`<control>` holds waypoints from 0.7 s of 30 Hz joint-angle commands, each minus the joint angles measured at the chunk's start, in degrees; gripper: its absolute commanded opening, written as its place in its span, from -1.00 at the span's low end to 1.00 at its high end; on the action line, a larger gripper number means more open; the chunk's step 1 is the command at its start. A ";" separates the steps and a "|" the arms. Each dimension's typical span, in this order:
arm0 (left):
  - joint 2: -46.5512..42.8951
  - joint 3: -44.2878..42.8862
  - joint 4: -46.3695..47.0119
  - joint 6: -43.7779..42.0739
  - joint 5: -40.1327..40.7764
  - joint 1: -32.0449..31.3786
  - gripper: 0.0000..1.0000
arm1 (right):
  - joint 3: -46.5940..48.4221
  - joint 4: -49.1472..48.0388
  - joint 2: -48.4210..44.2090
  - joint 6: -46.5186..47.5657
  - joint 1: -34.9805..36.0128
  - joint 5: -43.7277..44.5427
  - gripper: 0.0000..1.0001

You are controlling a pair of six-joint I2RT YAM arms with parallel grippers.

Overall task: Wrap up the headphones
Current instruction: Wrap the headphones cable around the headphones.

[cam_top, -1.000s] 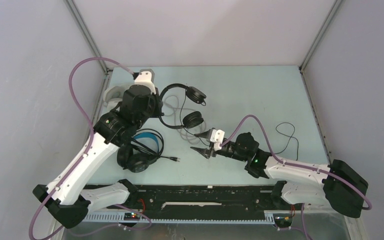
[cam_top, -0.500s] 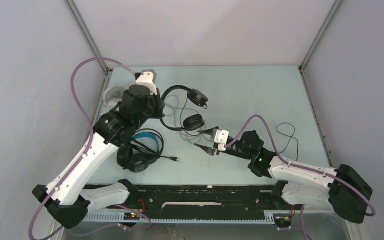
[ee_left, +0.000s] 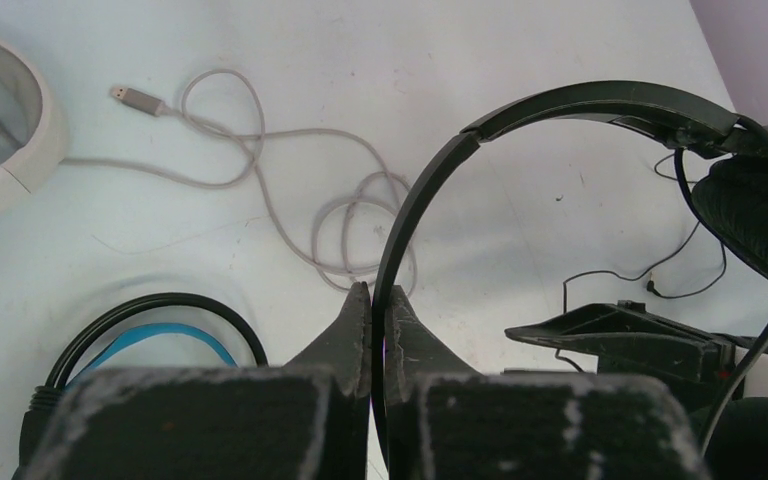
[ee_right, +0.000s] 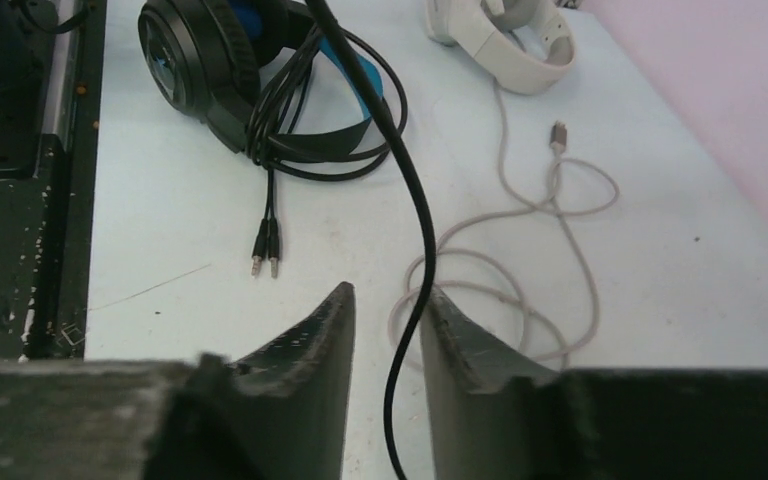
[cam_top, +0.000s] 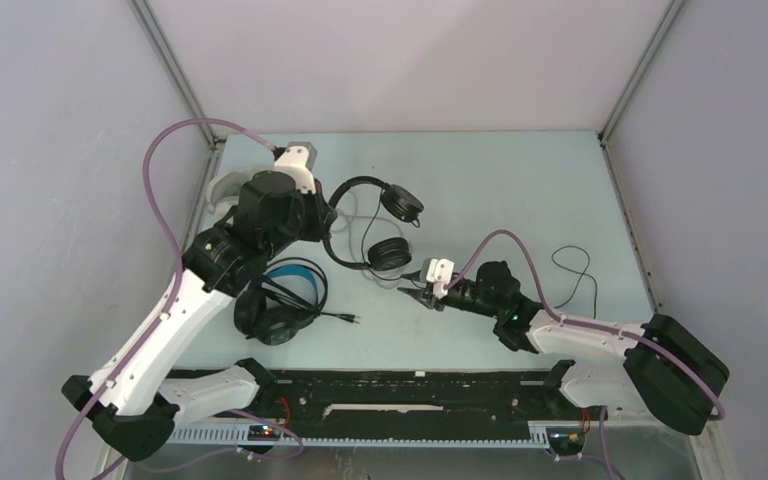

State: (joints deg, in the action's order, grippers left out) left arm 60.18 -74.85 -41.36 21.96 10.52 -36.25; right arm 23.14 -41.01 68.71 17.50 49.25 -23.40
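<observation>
First, edges: the table (cam_top: pixel 520 190) was boxed by walls (cam_top: pixel 60 200) on the left, back and right, and a black rail (cam_top: pixel 410 385) ran along its near edge.
Open room: the far strip and most of the right half lay bare, save a loose loop of thin wire (cam_top: pixel 575 268) near the right wall. The clutter sat at the left and middle.
Left side: the left gripper (ee_left: pixel 372 290) had its fingers pressed together on the headband of the thin headphones (cam_top: pixel 401 203), holding it.
Thin set: it was left of centre, between the two grippers. Its cups pointed toward mid-table, the nearer one just beside the right fingers.
Right side: the right gripper (ee_right: pixel 388 292) sat low at mid-table with its fingers partly apart. The black cable (ee_right: pixel 422 215) ran between them, close to one finger, with a gap on the other side.
Front left: the blue headphones (cam_top: pixel 278 318) lay beside the left arm, with their cord coiled round them and the plugs on the table.
Far left: the white headphones (ee_right: pixel 505 45) lay by the left wall.
Between: the grey cable (ee_left: pixel 290 150) lay in loose loops from the white set toward the thin one, its plug free.
</observation>
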 commanded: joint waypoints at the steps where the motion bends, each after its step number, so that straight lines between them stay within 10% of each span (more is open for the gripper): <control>1: -2.25 -4.44 0.87 -1.31 -4.34 1.37 -1.00 | -1.66 -7.01 0.01 -2.49 -1.49 -1.22 -0.49; 6: -3.89 -3.46 3.08 -5.89 -18.82 2.68 -1.00 | -2.13 -8.31 0.71 -4.68 -4.33 -2.50 -1.00; 21: -5.03 0.25 2.17 -12.97 -34.11 2.69 -1.00 | 1.56 -6.64 -0.73 -10.33 -11.31 -4.11 -1.00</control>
State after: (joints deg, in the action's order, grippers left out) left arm 57.30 -74.81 -40.80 13.85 -16.03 -33.82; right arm 21.52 -48.16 69.32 9.72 39.29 -28.10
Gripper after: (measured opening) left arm 0.019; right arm 0.015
